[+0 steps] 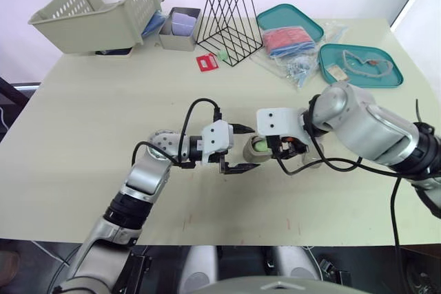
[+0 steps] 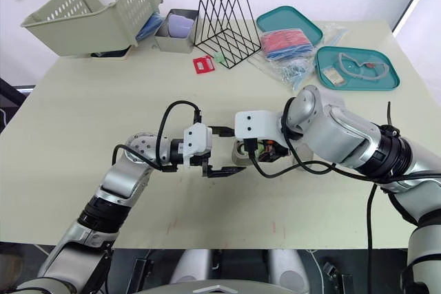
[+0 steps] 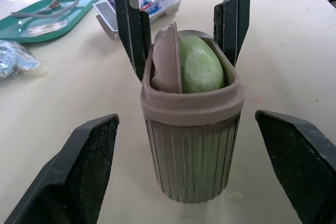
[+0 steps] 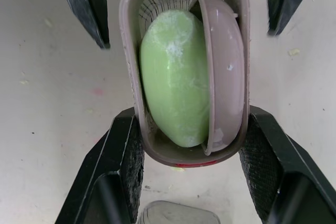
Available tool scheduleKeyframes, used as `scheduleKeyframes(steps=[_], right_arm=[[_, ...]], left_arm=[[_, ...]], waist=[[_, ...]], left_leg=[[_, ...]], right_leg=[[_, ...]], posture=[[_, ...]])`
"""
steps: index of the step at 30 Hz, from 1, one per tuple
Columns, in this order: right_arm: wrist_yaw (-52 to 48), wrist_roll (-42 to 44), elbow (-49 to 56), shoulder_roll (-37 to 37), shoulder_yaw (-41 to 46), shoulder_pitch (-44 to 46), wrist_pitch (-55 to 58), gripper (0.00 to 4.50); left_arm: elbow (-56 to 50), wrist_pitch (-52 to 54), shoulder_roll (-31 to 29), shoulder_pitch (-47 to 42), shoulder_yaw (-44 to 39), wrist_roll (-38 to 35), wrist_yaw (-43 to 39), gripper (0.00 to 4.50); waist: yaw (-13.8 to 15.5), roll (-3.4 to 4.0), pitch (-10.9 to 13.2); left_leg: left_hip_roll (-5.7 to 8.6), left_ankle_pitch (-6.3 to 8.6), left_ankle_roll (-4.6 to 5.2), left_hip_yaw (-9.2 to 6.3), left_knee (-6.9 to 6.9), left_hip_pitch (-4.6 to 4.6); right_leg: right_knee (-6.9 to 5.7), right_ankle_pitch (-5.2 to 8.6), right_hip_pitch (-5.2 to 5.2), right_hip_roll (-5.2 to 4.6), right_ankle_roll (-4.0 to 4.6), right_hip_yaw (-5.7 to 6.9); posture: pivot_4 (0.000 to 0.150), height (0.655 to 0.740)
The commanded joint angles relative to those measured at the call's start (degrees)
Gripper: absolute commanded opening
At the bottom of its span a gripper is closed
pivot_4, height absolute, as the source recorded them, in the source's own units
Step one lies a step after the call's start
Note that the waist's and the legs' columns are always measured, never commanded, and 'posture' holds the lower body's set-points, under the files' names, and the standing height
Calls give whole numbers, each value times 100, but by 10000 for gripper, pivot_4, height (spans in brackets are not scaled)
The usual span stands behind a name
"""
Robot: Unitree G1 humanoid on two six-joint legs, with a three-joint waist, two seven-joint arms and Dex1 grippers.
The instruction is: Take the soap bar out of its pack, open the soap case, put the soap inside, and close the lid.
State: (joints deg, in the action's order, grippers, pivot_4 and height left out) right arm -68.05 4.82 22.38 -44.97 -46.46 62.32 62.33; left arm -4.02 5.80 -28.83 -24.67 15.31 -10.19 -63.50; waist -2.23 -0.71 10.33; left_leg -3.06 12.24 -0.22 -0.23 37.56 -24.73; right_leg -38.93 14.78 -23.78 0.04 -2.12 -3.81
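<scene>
At centre frame of the left eye view, on the pale tabletop, the soap case stands upright with its mouth open. It is ribbed and grey-brown.

Green soap sits inside on end, rounded top showing just above the rim. The lid is not on the case. It is wedged edgewise into the mouth beside the soap, touching it, with its upper edge above the rim.

Right gripper: jaws clamped on the case, one black finger pressed to each long side wall, just under the rim.

Left gripper: comes in from the left of the frame, jaws spread wide. The case sits in line with the gap, its near part already between the fingertips. Neither finger touches it. Bare tabletop shows on both sides.

A white and blue pack lies flat on the tabletop beyond the case, seen from the left wrist.

Along the top of the frame:
- tilted slotted basket, upper left
- black wire rack, top centre
- small red card, just in front of the rack
- two teal trays, upper right

All are well apart from the case.
</scene>
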Motion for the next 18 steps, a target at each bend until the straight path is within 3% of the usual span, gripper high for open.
scheduleKeyframes(steps=[1,4,16,17,18], right_arm=[[-3,-115,17,-17,87,226,-40,19541],[-66,-51,51,17,121,239,31,19541],[92,-90,28,178,265,165,-148,19541],[118,-98,4,194,283,153,-161,29543],[135,-111,-2,195,289,140,-173,32076]], left_arm=[[-152,-28,48,-111,-15,-34,46,33682],[-158,-56,97,-121,7,-31,92,18671],[-37,-336,130,-11,27,-33,110,18500],[7,-388,144,-1,15,-43,113,18500],[37,-422,153,12,7,-47,120,18500]], waist=[[1,0,0],[5,0,0],[3,0,0],[3,0,0],[2,0,0]], left_leg=[[0,0,0,0,0,0],[0,0,0,1,0,0],[1,0,0,1,0,0],[1,0,0,1,0,0],[1,0,0,1,0,0]], right_leg=[[0,0,0,0,0,0],[1,0,0,-2,0,0],[1,0,0,-1,0,0],[1,0,0,-1,0,0],[1,0,0,-1,0,0]], posture=[[1500,7400],[1500,7400],[1500,7400],[1500,7400],[1500,7400]])
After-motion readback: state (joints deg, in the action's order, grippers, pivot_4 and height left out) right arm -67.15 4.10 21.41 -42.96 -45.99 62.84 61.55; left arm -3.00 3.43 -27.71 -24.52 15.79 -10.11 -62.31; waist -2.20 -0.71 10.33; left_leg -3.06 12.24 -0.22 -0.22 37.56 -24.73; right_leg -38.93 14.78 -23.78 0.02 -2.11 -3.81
